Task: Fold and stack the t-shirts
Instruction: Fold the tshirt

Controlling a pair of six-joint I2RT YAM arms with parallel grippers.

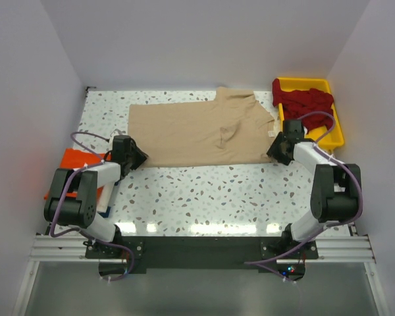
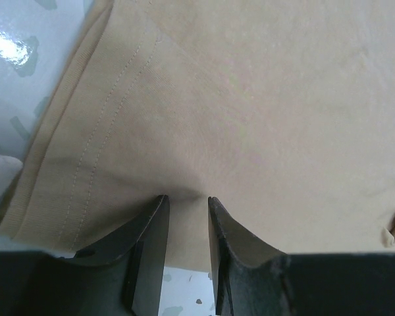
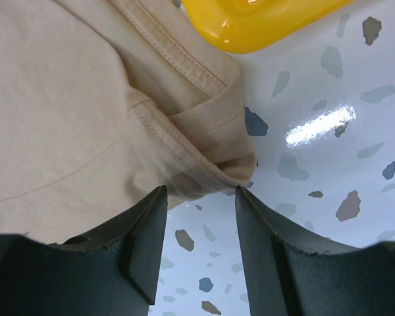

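Observation:
A beige t-shirt [image 1: 197, 131] lies spread flat across the back of the table. My left gripper [image 1: 137, 158] is at its near left corner. In the left wrist view this gripper [image 2: 186, 197] is open a finger's width, tips down on the cloth [image 2: 250, 99], a strip of hem lying flat between them. My right gripper [image 1: 274, 150] is at the shirt's near right corner. In the right wrist view it [image 3: 199, 189] is open, and the folded sleeve hem [image 3: 204, 164] sits just beyond its tips, with only table between the fingers. Dark red t-shirts [image 1: 303, 99] are heaped in the tray. An orange t-shirt [image 1: 76, 164] lies at the left edge.
The yellow tray [image 1: 332, 131] stands at the back right, and its corner [image 3: 250, 26] lies close beyond the right gripper. The terrazzo table [image 1: 204, 191] is walled in white on three sides. The left arm lies partly over the orange shirt.

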